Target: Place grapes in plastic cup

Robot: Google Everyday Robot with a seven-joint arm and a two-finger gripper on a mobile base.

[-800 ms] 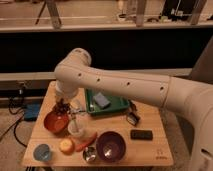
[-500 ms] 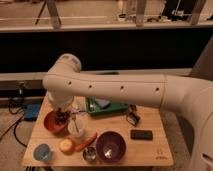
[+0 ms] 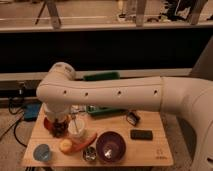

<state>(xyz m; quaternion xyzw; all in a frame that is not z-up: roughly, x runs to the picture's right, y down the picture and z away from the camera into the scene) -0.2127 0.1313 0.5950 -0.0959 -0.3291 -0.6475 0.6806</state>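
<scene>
My claw (image 3: pixel 60 123) hangs over the dark purple grapes (image 3: pixel 60 131) above the red bowl (image 3: pixel 48 125) and grips them. A loose hold could spill them short of the small light blue plastic cup (image 3: pixel 42 152) at seven o'clock.

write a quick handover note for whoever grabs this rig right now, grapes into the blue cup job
Claw: above the red bowl on the left side of the table; shut on the grapes.
Grapes: dark clump above that bowl, right under the claw; they are held.
Plastic cup: light blue, at the front left corner, apart from the bowl.
Done: grapes are gripped and lifted. Nothing is in the cup yet.
Left: carry the grapes forward to the plastic cup, release. Probably mind the white cup just right of the bowl.
</scene>
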